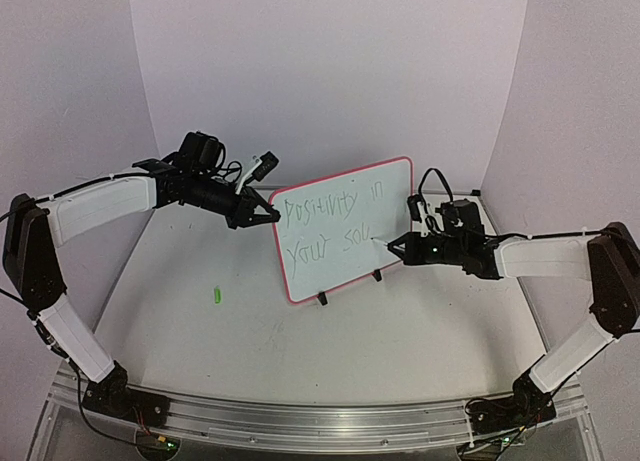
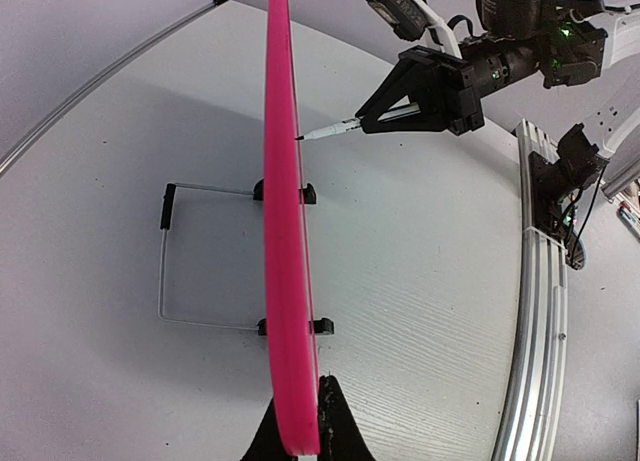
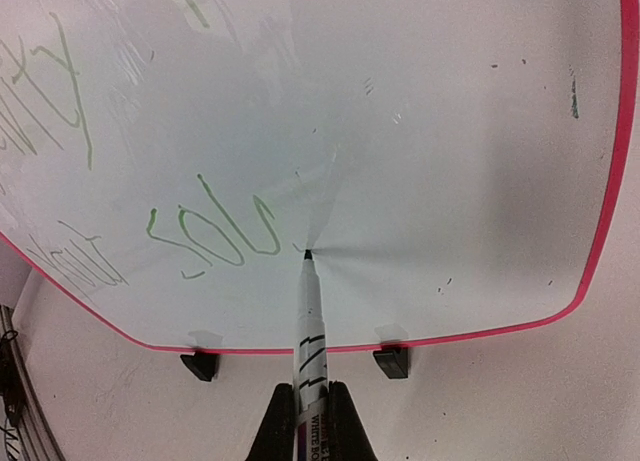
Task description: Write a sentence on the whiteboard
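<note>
Where both arms are bolted to the ribbed aluminium rail [image 1: 300, 421] at the near edge, the pale grey tabletop [image 1: 200, 361] begins. A small bright green piece [image 1: 214, 295], possibly a pen cap, lies on it well apart from everything else. Further in, the small rectangular whiteboard with the red-pink rim [image 1: 392, 219] stands tilted on its two black clip feet [image 3: 200, 364], with a thin wire stand [image 2: 165, 271] behind it. The left gripper [image 2: 297, 433] has its black fingers pinched on the board's left edge, steadying it. The right gripper [image 3: 310, 406] is clamped narrowly around a white-barrelled marker pen [image 3: 308, 326], whose dark tip meets the board face low down, just past the last stroke. The thin green handwritten sentence [image 1: 333, 206] runs in two lines, "POSITIVITY IN" above and "YOUR SOU" below. By my reading, the step in hand is the final letter, the L of "SOUL". That calls for a short downstroke and then a foot drawn sideways, with light, even pressure so the board does not rock against the left grip. The pen should then lift straight off to avoid a stray tail. Behind all this, the plain lilac backdrop wall [image 1: 330, 71] closes the scene
</note>
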Tool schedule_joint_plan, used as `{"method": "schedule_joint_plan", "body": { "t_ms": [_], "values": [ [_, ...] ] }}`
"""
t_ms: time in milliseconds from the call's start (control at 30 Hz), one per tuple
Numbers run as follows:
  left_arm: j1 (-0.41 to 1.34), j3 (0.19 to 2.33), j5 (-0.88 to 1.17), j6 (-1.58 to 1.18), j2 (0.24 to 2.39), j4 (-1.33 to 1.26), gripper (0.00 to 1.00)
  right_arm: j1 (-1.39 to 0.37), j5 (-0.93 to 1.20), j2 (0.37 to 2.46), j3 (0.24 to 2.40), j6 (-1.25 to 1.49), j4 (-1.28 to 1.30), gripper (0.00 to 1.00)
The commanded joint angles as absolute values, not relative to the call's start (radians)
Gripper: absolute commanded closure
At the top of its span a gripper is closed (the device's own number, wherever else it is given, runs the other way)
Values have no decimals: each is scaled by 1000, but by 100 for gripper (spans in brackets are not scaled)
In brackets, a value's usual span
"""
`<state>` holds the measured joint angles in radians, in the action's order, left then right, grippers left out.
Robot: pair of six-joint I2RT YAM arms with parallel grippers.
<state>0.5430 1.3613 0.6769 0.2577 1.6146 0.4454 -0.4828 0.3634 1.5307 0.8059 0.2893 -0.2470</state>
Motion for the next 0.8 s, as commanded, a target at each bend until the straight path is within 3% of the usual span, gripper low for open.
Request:
{"method": "schedule_joint_plan", "body": {
  "t_ms": [0,367,767],
  "values": [
    [555,1367,609,306,1627,538,100,-480,326,1506,811,287,-283,100],
    [555,1367,609,306,1626,537,100,-482,331,1367,782,299,-253,100],
    [555,1367,611,305,1630,539,100,-482,302,1419,851,265,-274,100]
  ]
}}
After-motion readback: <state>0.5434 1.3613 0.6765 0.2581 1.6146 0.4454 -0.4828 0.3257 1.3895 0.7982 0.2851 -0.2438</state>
